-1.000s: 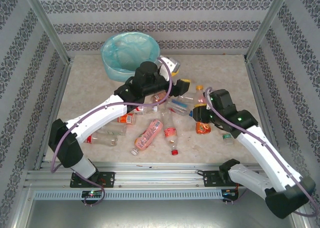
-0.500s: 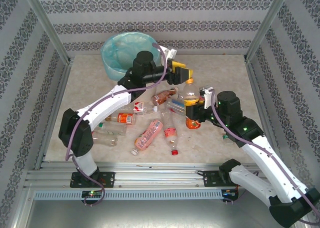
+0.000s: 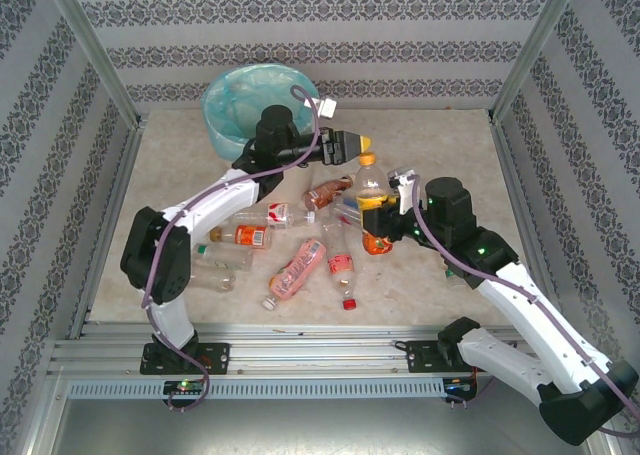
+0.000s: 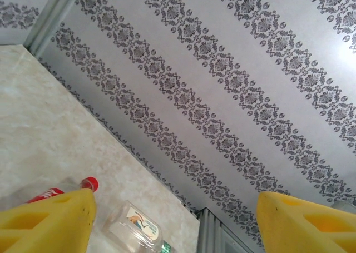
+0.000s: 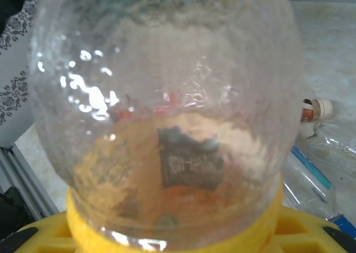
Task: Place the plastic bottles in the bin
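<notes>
1. Over the middle of the beige marbled tabletop [image 3: 450,145], the right end effector [image 3: 385,203] is clamped on a clear plastic bottle with an orange label and an orange cap [image 3: 372,190]. The bottle stands roughly upright with its cap on top.
2. Seen from the right wrist, this bottle's rounded clear body [image 5: 167,108] sits tight against the yellow fingers [image 5: 261,231] that grip it.
3. Beside the right edge of the bin, the left end effector [image 3: 350,147] hangs with its jaws spread wide and nothing between them. The left wrist view shows its two yellow fingers [image 4: 47,222] far apart against the patterned grey wall [image 4: 233,69].
4. At the back of the tabletop, a little left of centre, stands the round cream-white plastic bin lined with a light blue-green bag [image 3: 222,125]. It is well apart from the gripped bottle.
5. Between the two arms, loose plastic bottles lie on their sides. Among them are a pink-labelled clear bottle [image 3: 297,268], a red-capped clear bottle [image 3: 343,270] just beside it, and a red-labelled clear bottle [image 3: 252,237] nearer the left arm.
</notes>
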